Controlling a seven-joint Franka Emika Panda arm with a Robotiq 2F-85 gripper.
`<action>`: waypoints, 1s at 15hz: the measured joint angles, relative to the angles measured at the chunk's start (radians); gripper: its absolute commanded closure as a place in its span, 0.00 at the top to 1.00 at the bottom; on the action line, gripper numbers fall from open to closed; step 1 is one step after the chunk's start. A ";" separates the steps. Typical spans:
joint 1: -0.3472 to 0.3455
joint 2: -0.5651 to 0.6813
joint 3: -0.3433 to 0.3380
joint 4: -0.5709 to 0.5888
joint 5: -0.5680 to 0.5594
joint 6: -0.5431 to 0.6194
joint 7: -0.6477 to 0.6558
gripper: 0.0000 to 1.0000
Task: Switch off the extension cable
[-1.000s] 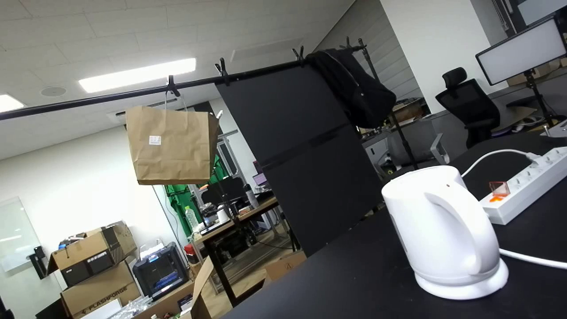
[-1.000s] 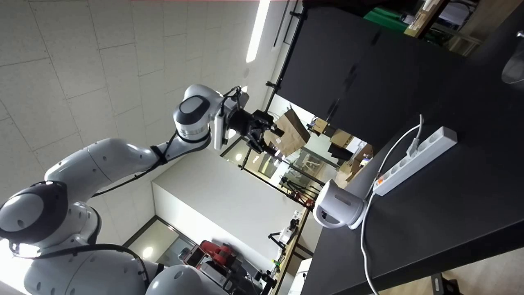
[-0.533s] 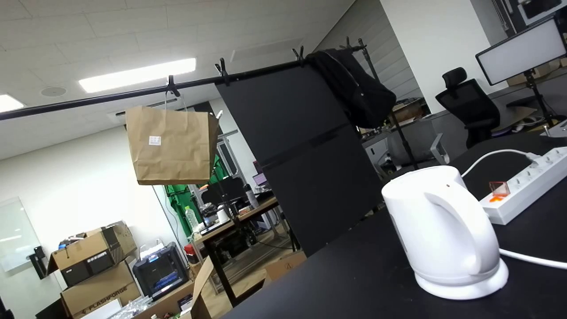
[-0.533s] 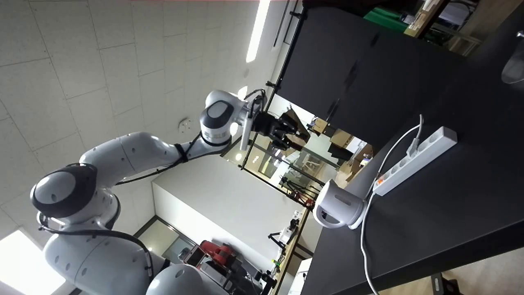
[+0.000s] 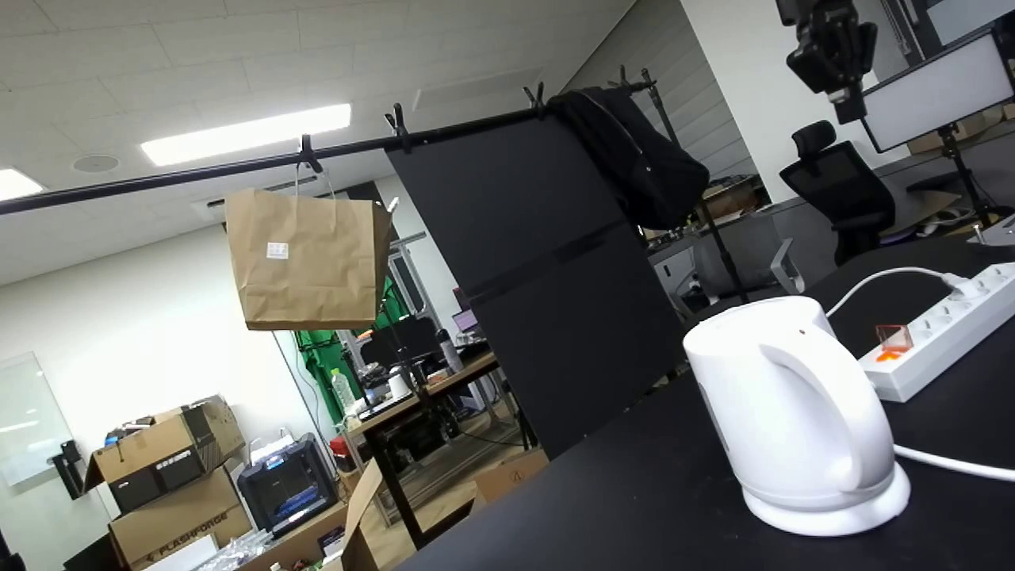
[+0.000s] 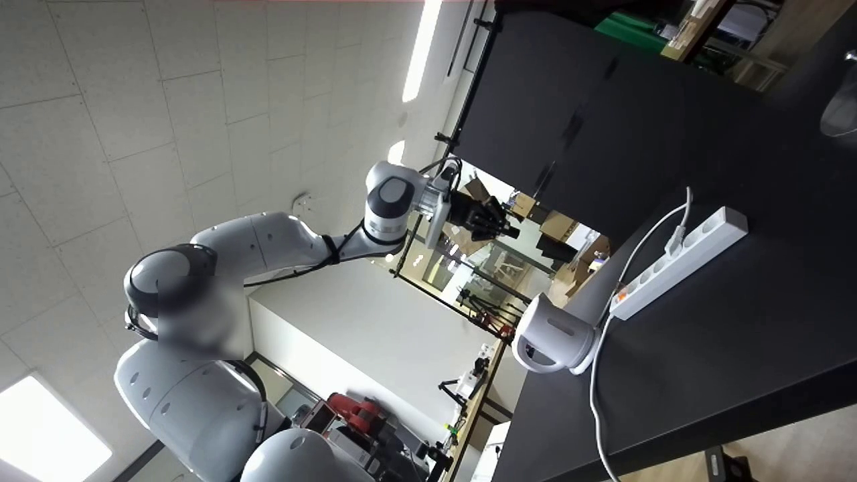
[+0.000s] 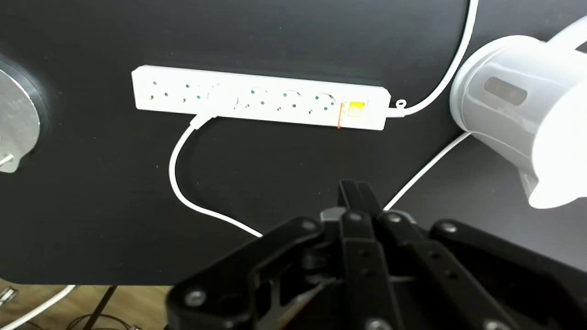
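The extension cable (image 7: 270,98) is a long white strip lying on the black table, across the upper part of the wrist view. Near its right end glows a yellow-orange switch (image 7: 356,108), beside a thin orange flap (image 7: 340,115) that stands raised. In both exterior views the strip (image 5: 955,333) (image 6: 679,264) lies beyond the kettle. My gripper (image 7: 356,185) is shut with its fingertips together and nothing between them. It hangs in the air well above the table, as both exterior views show the gripper (image 5: 850,105) (image 6: 513,231) far from the strip.
A white kettle (image 7: 509,110) stands close to the switch end of the strip. A white plug (image 7: 202,120) sits in one socket, its cord curving away. The strip's own cord (image 7: 451,68) runs off at the switch end. A round metallic thing (image 7: 16,119) lies at the left.
My arm has reached forward, bringing the gripper nearer the table and into the top right of an exterior view. The fingers have gone from open to shut. Kettle and strip have not moved.
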 measured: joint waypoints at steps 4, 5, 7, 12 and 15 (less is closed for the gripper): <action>0.008 0.066 0.012 0.051 0.000 0.007 0.025 0.01; 0.008 0.069 0.012 0.054 0.000 0.007 0.025 0.01; 0.008 0.069 0.012 0.058 0.000 0.007 0.026 0.01; 0.008 0.069 0.012 0.059 0.000 0.007 0.026 0.01; 0.008 0.069 0.012 0.059 0.000 0.007 0.026 0.01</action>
